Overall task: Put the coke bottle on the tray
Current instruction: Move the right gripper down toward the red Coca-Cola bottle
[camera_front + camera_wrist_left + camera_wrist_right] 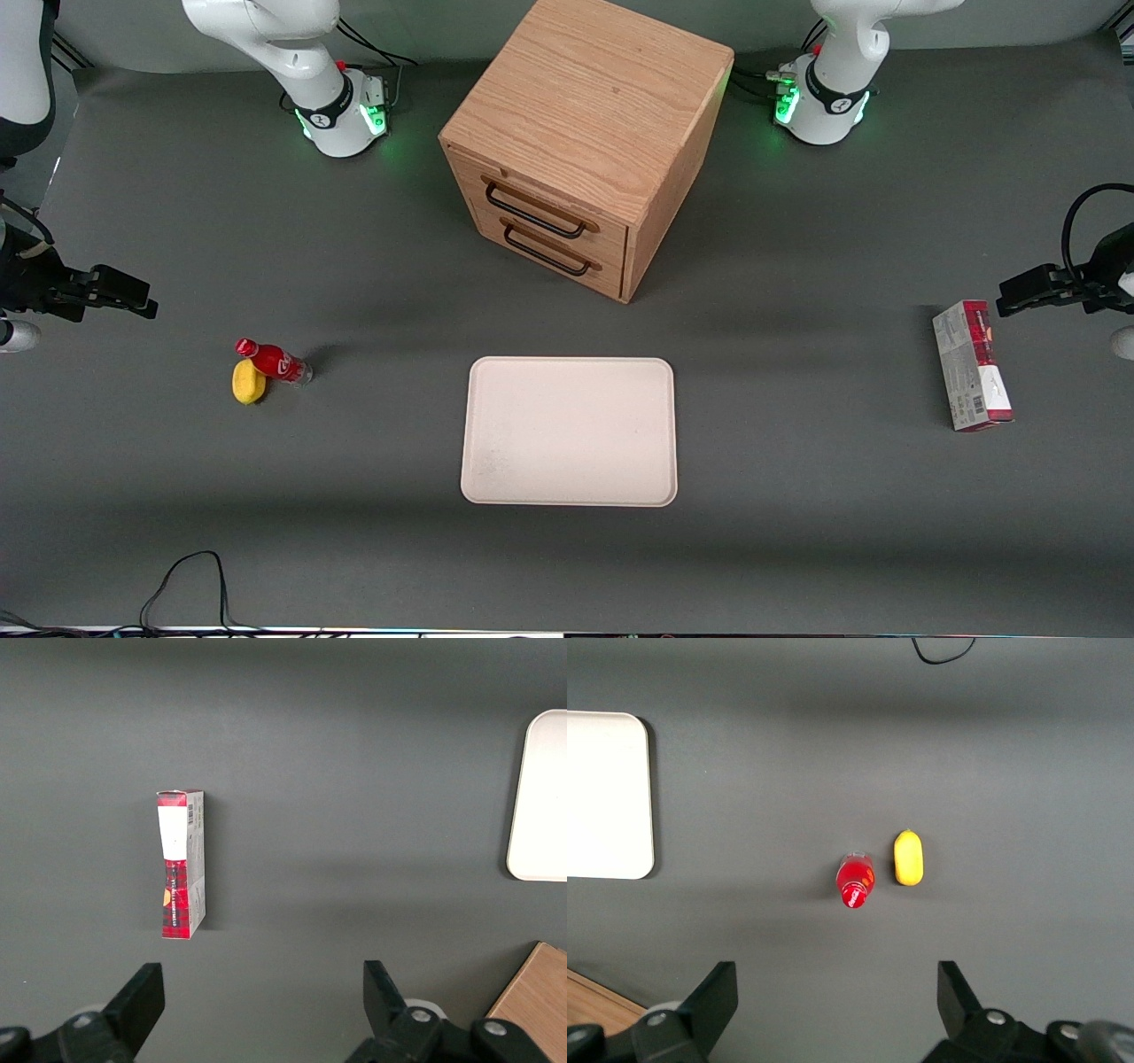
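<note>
Grey table (797, 532) | coke bottle (854, 881) upright | claw (837, 1010) spread, tips cut off

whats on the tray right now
Nothing: the tray shows only bare cream surface. The coke bottle stands on the table beside a yellow object, and the gripper hangs open above them.

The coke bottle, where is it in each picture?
Front view: the coke bottle stands on the table beside the yellow object, toward the working arm's end.
Right wrist view: seen from above, beside the yellow object, the open end effector hovering above.
Left wrist view: not in it.
Shared landmark: the tray.
</note>
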`<action>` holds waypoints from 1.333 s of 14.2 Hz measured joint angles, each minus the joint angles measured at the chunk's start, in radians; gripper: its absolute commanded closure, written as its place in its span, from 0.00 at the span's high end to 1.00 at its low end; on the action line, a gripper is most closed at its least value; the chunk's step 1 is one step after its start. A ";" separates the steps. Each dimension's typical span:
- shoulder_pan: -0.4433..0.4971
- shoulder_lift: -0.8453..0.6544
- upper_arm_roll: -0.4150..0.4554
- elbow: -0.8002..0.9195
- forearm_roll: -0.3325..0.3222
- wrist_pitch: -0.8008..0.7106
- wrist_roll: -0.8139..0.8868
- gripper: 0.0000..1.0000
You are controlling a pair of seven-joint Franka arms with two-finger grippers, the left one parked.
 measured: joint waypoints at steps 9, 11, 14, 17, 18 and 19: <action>0.002 -0.023 -0.026 -0.046 -0.005 -0.033 -0.020 1.00; 0.002 -0.068 -0.055 -0.115 -0.006 -0.008 -0.059 1.00; 0.011 -0.155 -0.064 -0.244 -0.006 0.057 -0.077 1.00; 0.044 -0.192 -0.063 -0.300 -0.006 0.077 -0.077 1.00; 0.048 -0.191 -0.063 -0.309 -0.006 0.084 -0.077 1.00; 0.050 -0.188 -0.063 -0.319 -0.006 0.096 -0.077 1.00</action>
